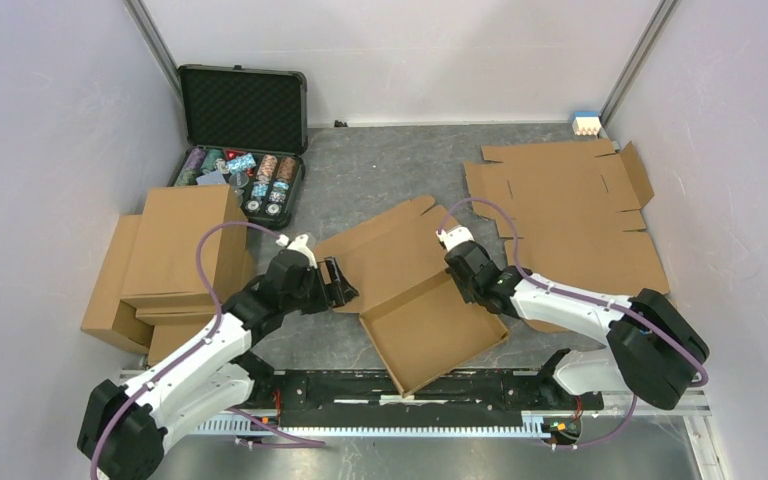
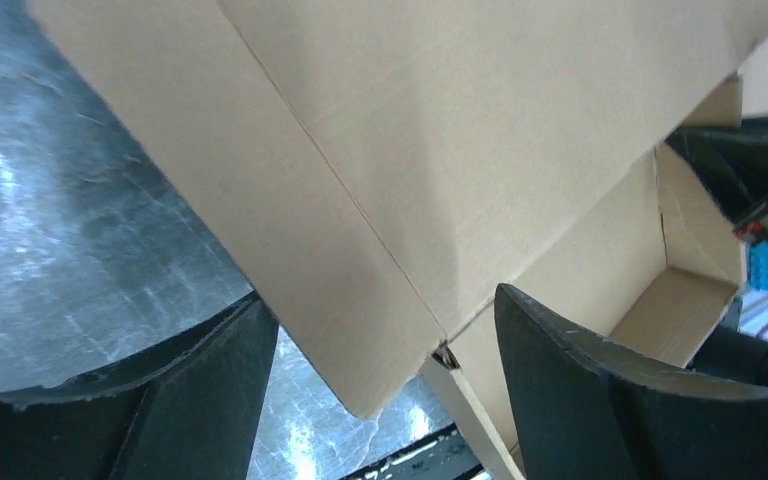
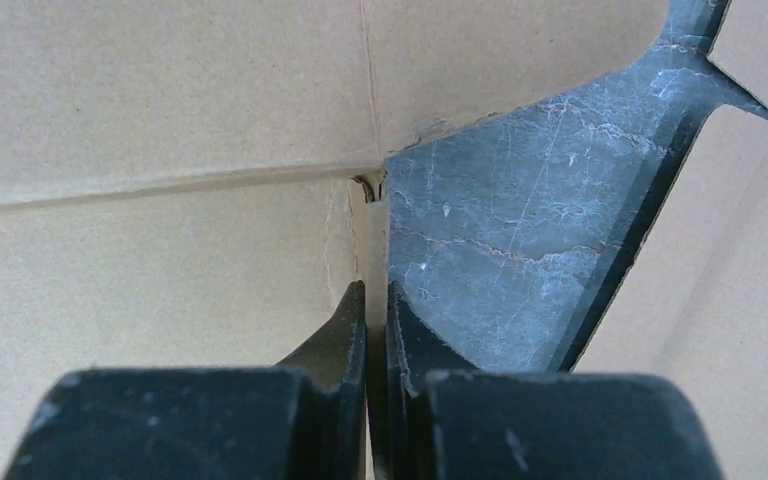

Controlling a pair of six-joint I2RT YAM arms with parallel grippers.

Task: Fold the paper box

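Far left, a stack of folded boxes [image 1: 175, 240] sits by the wall, with the open chip case [image 1: 245, 110] behind it. Neither is your concern.

Now your left gripper [image 1: 338, 285] is at the left end of the paper box [image 1: 430, 330], right where lid meets tray. In the left wrist view its fingers [image 2: 210, 400] are spread wide. A cardboard corner [image 2: 380, 390] pokes down into the gap, but nothing is clamped.

The box lies in the middle of the table [image 1: 380, 170], skewed, between the two arms. Its tray is on the near side with the walls looking raised. The lid panel [image 1: 385, 250] lies open and flat on the far-left side. So I'd call the tray formed and the lid the step to come.

Over to your right gripper [image 1: 457, 250], at the box's right hinge corner. Its fingers [image 3: 345, 330] are pinched almost together, with cardboard on one side and bare table on the other. To me that reads as a nip on the right side wall, seen edge-on.

Next, I'd say, you close the left fingers on that lid edge. Then you turn the box straight, with the lid still open. The lid's ear flaps need to tuck inside, so mind the alignment.

Far right, the flat blanks [image 1: 570, 215] wait in a loose pile.
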